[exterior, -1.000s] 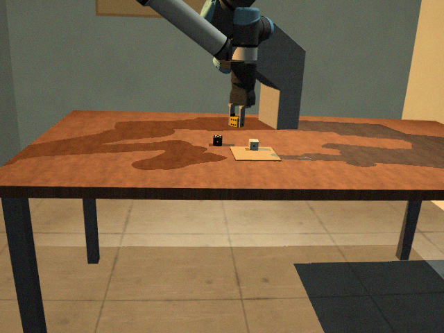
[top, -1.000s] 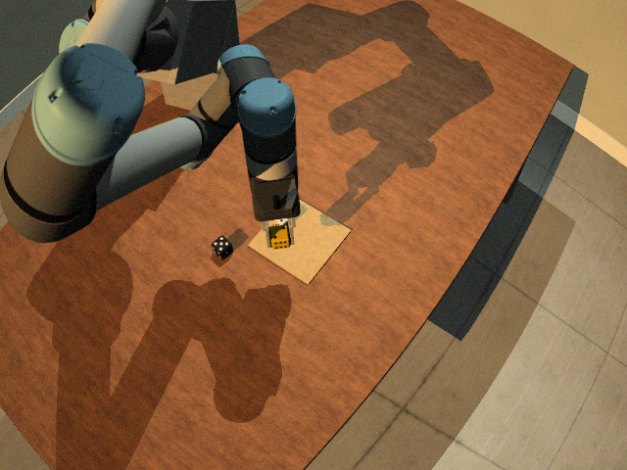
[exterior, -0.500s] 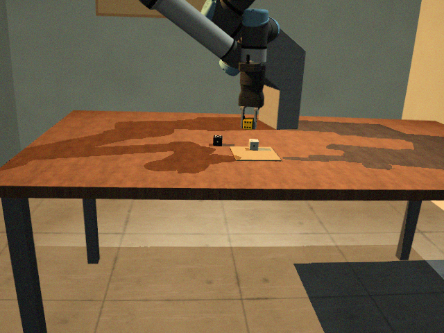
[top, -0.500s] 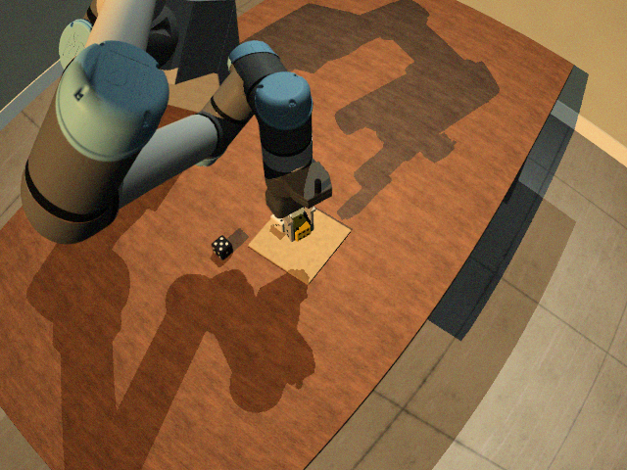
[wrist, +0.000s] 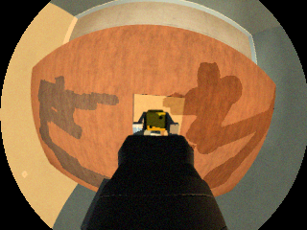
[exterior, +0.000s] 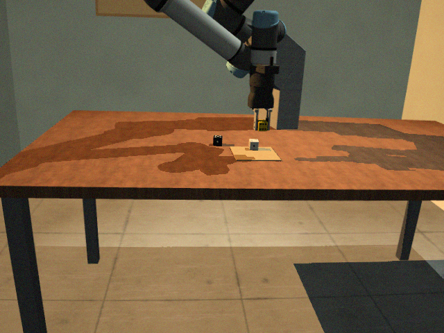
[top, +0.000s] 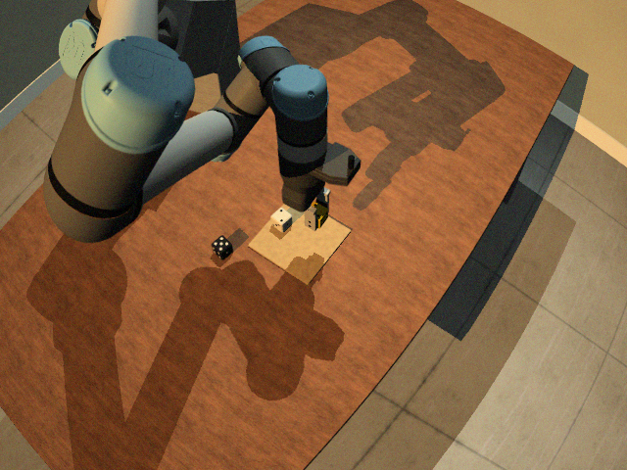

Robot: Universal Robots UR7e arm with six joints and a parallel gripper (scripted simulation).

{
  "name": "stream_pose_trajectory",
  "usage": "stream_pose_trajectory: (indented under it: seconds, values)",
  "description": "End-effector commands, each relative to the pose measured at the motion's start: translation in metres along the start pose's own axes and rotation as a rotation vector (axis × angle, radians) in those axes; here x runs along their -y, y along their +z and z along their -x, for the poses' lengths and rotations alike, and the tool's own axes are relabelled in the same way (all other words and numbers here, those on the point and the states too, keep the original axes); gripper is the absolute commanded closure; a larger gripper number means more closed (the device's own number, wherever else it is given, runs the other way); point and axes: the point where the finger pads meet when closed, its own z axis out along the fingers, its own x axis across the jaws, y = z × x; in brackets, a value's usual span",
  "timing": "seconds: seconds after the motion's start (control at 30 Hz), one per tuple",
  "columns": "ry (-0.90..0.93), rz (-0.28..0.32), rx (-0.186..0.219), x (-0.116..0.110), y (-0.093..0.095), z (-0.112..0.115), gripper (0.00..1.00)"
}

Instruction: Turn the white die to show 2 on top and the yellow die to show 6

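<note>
Our arm point(top: 182, 146) point(exterior: 204, 28) reaches in from the counter's back edge, elbow high, forearm slanting down, wrist point(top: 302, 116) point(exterior: 264, 39) bent so the last link hangs abt. vertical. Our gripper point(top: 317, 218) point(exterior: 261, 125) point(wrist: 155, 117) points down, raised above the top, well in from the front edge & corners, fingers part-open, clamped.

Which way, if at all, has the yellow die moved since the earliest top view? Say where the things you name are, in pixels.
Yes: the yellow die point(top: 320, 214) point(exterior: 262, 125) point(wrist: 155, 120) went rightward in the top view, judged against the black die point(top: 221, 247) point(exterior: 217, 140).
</note>
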Motion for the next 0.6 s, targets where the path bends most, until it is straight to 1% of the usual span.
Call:
stream_pose_trajectory:
  seconds: [0.0,0.03,0.1,0.2,0.23,0.27,0.3,0.37,0.4,0.57]
  values:
    - [-0.143,-0.001,0.0,0.002,0.0,0.013,0.43]
    - [-0.195,-0.001,0.0,0.003,0.001,0.017,0.43]
    - [-0.195,-0.001,0.0,0.003,0.001,0.017,0.43]
    - [-0.338,-0.001,-0.001,0.004,0.001,0.03,0.43]
    - [-0.35,-0.001,-0.001,0.004,0.001,0.031,0.43]
    - [-0.401,-0.001,-0.001,0.005,0.002,0.036,0.43]
    - [-0.401,-0.001,-0.001,0.005,0.002,0.036,0.43]
    - [-0.495,0.0,-0.002,0.005,0.002,0.044,0.43]
    - [-0.503,0.0,-0.002,0.005,0.002,0.045,0.43]
    - [-0.686,0.0,-0.003,0.005,0.003,0.06,0.43]
